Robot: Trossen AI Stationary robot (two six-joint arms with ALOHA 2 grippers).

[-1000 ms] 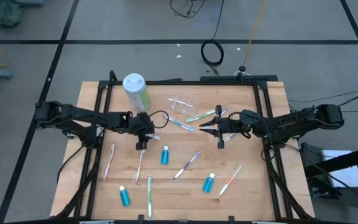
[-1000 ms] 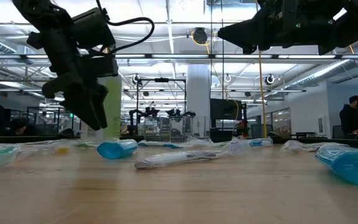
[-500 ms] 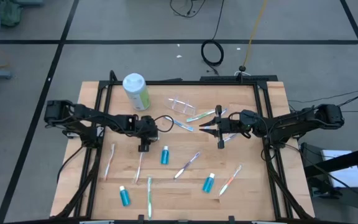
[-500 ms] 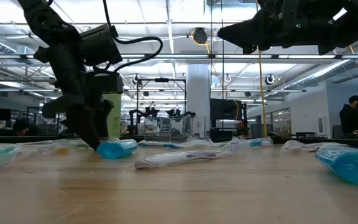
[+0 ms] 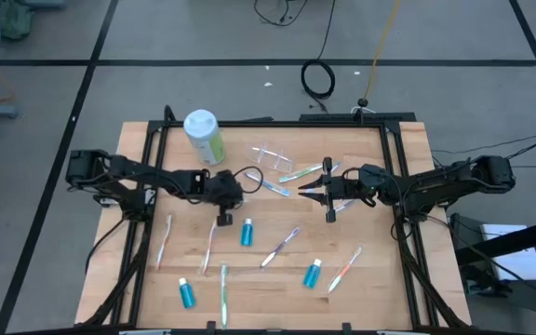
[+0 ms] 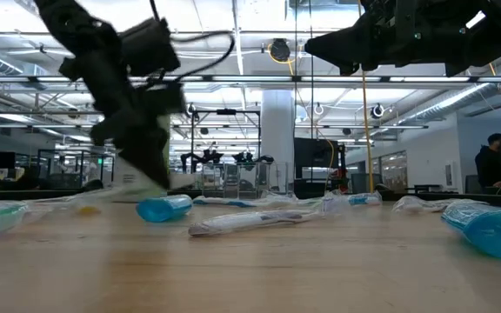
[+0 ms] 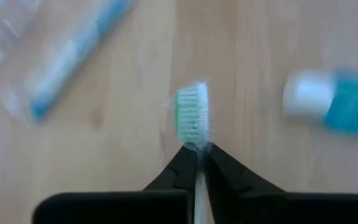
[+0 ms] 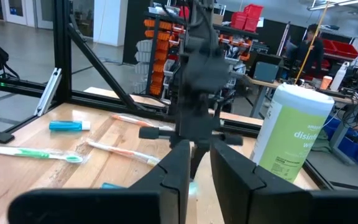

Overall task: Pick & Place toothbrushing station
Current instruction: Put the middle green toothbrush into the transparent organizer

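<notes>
My left gripper is low over the table's middle left, shut on a white-handled toothbrush with green-white bristles. My right gripper hangs high over the middle right, pointing toward the table's left. Its fingers stand close together, and nothing shows plainly between them. A clear plastic tray lies at the far middle. Blue white-capped tubes and other toothbrushes lie flat on the wood. My left gripper pinches the toothbrush's neck, just behind the bristle head, between its two fingertips. The fingers come from above, slanting down. The head sticks out past the fingertips. The handle trails toward the table's left, low along the wood.
A tall white-green canister stands at the far left, close to my left arm. A blue-ended toothbrush and a green one lie between the two grippers. Black frame rails run along both table sides.
My left gripper has shut on the toothbrush's neck. It has also shifted a little toward the table's right and is blurred in motion now. My right gripper has kept still.
</notes>
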